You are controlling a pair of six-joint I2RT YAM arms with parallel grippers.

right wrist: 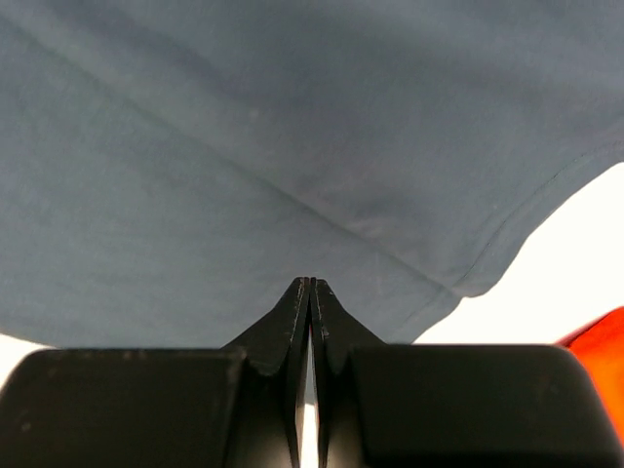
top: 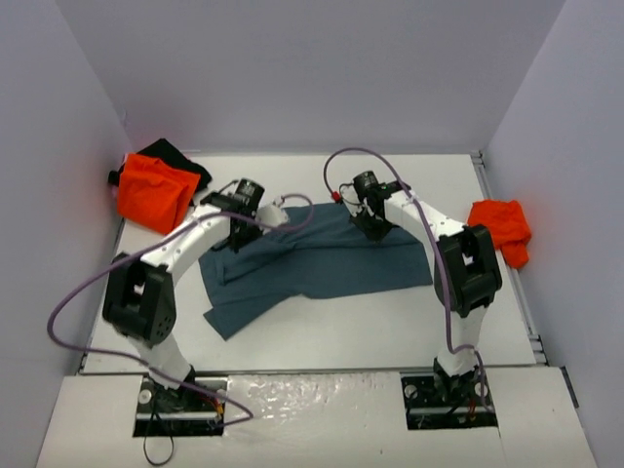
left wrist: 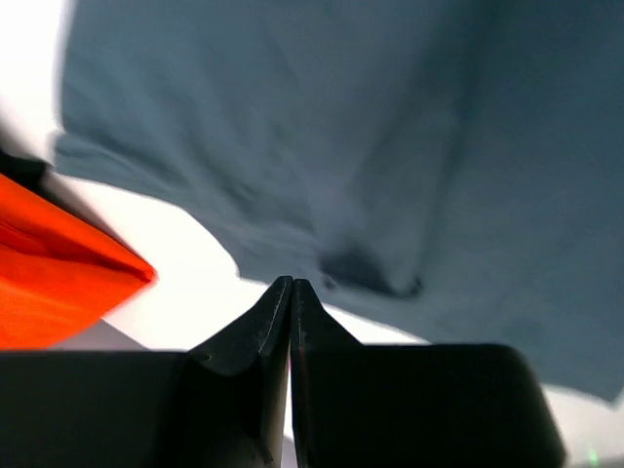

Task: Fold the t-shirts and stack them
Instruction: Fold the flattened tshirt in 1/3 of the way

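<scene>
A slate-blue t-shirt lies spread and creased across the middle of the table. My left gripper is at its far left edge, and in the left wrist view its jaws are pressed together just off the cloth's hem, with nothing between them. Over the shirt's far edge, my right gripper is also shut, its tips meeting above the blue cloth without any fold caught. One orange t-shirt sits on a black t-shirt at the far left. Another orange t-shirt lies at the right.
White walls enclose the table on three sides. Purple cables loop from both wrists over the shirt's far edge. The orange shirt shows close at the left of the left wrist view, and the other at the right wrist view's lower right corner.
</scene>
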